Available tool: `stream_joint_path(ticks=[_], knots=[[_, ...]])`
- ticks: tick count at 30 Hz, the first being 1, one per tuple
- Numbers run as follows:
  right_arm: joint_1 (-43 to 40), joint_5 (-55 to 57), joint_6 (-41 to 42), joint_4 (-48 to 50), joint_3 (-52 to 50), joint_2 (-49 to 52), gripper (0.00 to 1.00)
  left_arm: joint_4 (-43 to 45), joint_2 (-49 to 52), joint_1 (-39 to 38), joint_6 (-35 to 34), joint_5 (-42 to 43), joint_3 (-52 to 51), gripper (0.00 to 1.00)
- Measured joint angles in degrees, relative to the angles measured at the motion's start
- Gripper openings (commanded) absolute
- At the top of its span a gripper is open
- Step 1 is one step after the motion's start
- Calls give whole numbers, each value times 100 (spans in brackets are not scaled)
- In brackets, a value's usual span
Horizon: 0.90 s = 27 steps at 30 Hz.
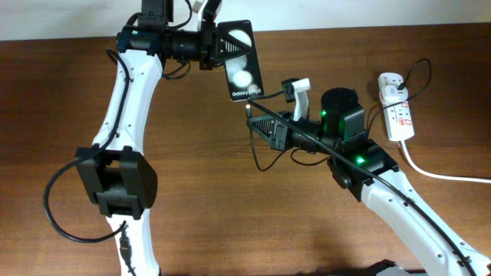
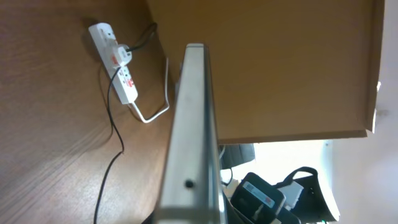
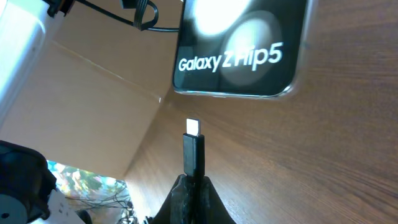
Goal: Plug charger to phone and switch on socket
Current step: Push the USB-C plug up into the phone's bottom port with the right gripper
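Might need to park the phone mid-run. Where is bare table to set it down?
Free: table front-centre between the left arm and right arm; also the outer strip beyond the left arm. Crowded: phone to socket, where the right gripper holds the charger, its cable looping below; white cord runs off right.

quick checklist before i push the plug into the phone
1. Phone gripped by the left gripper: ok, held clear of the table.
2. Charger plug held in the right gripper: ok, the tip sticks out past the fingers towards the phone's bottom edge.
3. Tip lined up with the port: cannot tell, the right wrist view shows no port.
4. Plug seated: not ok, there is a gap between the tip and the edge.
5. Adapter in the socket: ok, it sits on the strip.
6. Socket switch on: cannot tell, too small.
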Motion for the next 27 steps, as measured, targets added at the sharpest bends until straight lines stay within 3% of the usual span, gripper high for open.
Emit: stream_joint_path(ticks=[27], knots=[[0,138,-13,26,0,2,4,-9,0,-96,280,308,0,0]])
